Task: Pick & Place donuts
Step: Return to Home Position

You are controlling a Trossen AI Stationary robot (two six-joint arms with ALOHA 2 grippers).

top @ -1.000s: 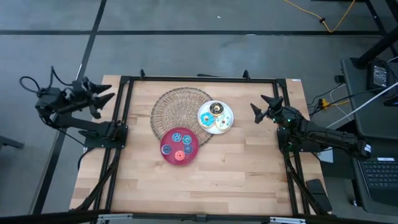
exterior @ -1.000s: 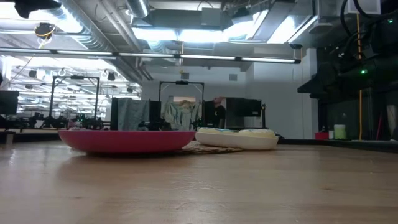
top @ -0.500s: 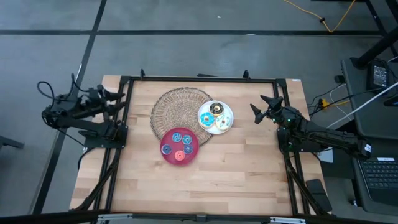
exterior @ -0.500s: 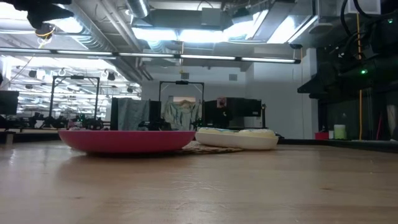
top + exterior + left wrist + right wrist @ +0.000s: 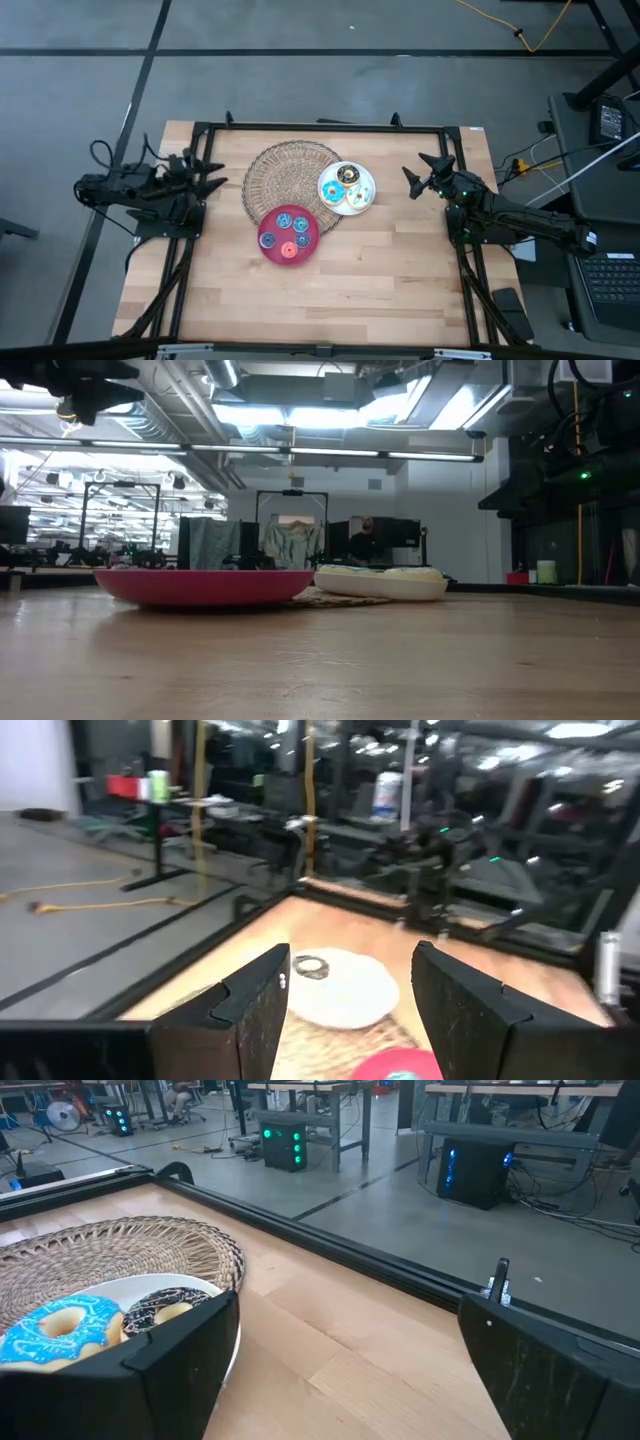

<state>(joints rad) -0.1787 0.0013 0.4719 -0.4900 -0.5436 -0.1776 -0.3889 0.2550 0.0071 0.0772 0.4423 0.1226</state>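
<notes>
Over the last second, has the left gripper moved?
Yes. The left gripper came in from outside the table's left edge, toward the mat.

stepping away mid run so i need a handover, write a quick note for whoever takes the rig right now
Left claw: open, empty, at the left edge of the table.
Right claw: open, empty, at the right edge, facing the white plate.
Small donuts lie on the pink plate; larger donuts lie on the white plate. Both plates overlap the wicker mat.
Done: no donut seen loose on the table.
Left: not clear yet; the left arm is moving in toward the mat.
</notes>
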